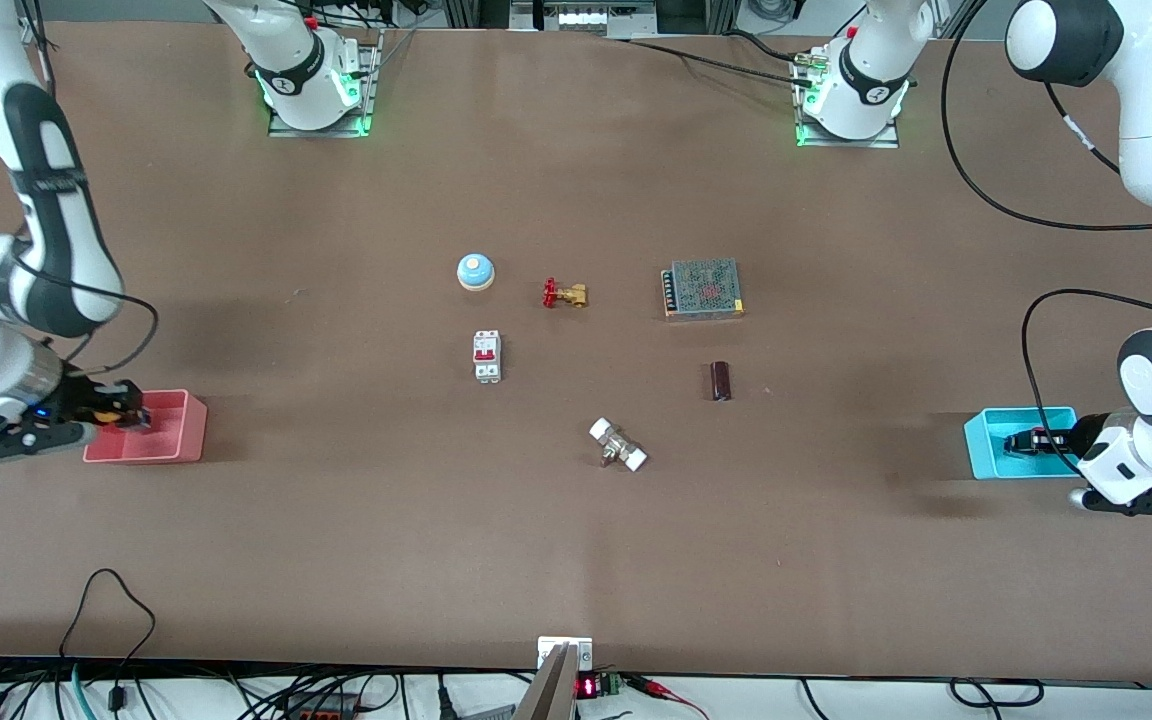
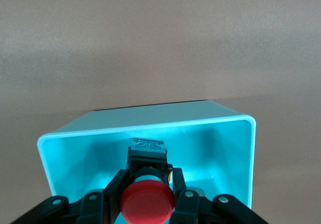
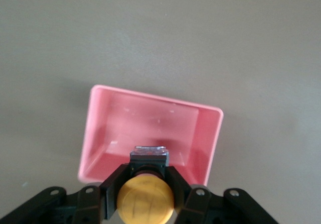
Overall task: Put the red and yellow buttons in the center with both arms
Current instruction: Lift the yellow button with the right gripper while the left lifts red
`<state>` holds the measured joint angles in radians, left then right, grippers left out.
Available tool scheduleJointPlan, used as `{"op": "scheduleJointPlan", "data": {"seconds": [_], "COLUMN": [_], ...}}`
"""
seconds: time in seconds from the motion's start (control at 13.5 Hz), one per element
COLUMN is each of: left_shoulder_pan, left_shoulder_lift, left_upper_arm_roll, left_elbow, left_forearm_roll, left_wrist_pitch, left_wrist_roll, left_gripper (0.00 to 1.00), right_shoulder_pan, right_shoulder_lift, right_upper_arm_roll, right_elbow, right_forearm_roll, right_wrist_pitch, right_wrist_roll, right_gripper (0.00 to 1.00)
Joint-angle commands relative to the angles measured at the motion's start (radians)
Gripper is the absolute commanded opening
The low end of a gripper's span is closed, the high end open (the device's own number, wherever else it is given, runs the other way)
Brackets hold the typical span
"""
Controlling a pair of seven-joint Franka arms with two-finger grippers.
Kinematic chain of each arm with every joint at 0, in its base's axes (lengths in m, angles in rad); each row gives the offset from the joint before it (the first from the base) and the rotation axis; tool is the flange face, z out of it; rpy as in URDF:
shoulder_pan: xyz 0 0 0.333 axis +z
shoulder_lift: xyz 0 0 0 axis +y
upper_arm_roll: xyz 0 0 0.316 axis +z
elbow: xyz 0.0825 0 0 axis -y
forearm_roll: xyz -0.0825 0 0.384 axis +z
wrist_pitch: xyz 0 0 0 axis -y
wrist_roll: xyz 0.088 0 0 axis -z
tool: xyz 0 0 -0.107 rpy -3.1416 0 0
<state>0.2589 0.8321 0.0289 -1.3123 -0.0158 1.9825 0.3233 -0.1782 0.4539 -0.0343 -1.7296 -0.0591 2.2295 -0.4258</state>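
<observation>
Right arm is folded low at its end of the table; right gripper (image 3: 145, 184) hangs over the pink bin (image 1: 181, 432), jaws clamped on the yellow button (image 3: 145, 200). Left arm bends down likewise; left gripper (image 2: 148, 184) is over the cyan bin (image 1: 981, 445), jaws clamped on the red button (image 2: 147, 202). Count: two buttons, two bins. The brown tabletop centre (image 1: 596, 365) carries one bell (image 1: 475, 271), one brass valve (image 1: 564, 294), one breaker (image 1: 487, 356).
</observation>
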Motion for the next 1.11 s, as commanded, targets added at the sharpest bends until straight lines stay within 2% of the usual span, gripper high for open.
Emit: {"op": "scheduleJointPlan", "data": {"seconds": [0.0,0.22,0.37,0.44,0.74,1.03], "left_shoulder_pan": [0.0,-0.024,-0.024,-0.026,-0.052,-0.101], "left_shoulder_lift": [-0.074,-0.221,-0.245,-0.245,-0.217,-0.231], "left_upper_arm_roll": [-0.003,-0.023,-0.047,-0.053,-0.109,-0.109], "left_elbow": [0.01,0.01,0.007,0.002,-0.03,-0.171], "left_forearm_roll": [-0.013,-0.015,-0.076,-0.117,-0.136,-0.136], "left_wrist_pitch": [-0.083,-0.206,-0.334,-0.371,-0.361,-0.214], "left_wrist_roll": [0.002,-0.004,-0.033,-0.055,-0.101,-0.115], "left_gripper": [0.26,0.26,0.25,0.25,0.25,0.25], "right_shoulder_pan": [0.006,0.023,0.049,0.08,0.17,0.262], "right_shoulder_lift": [-0.142,-0.224,-0.241,-0.239,-0.169,-0.104], "right_upper_arm_roll": [0.034,0.106,0.161,0.166,0.165,0.162], "right_elbow": [-0.002,-0.005,-0.013,-0.018,-0.042,-0.085], "right_forearm_roll": [0.028,0.042,0.042,0.042,0.027,-0.023], "right_wrist_pitch": [-0.169,-0.277,-0.294,-0.292,-0.214,-0.118], "right_wrist_roll": [-0.002,0.155,0.273,0.32,0.453,0.645], "right_gripper": [0.19,0.13,0.09,0.09,0.09,0.09]}}
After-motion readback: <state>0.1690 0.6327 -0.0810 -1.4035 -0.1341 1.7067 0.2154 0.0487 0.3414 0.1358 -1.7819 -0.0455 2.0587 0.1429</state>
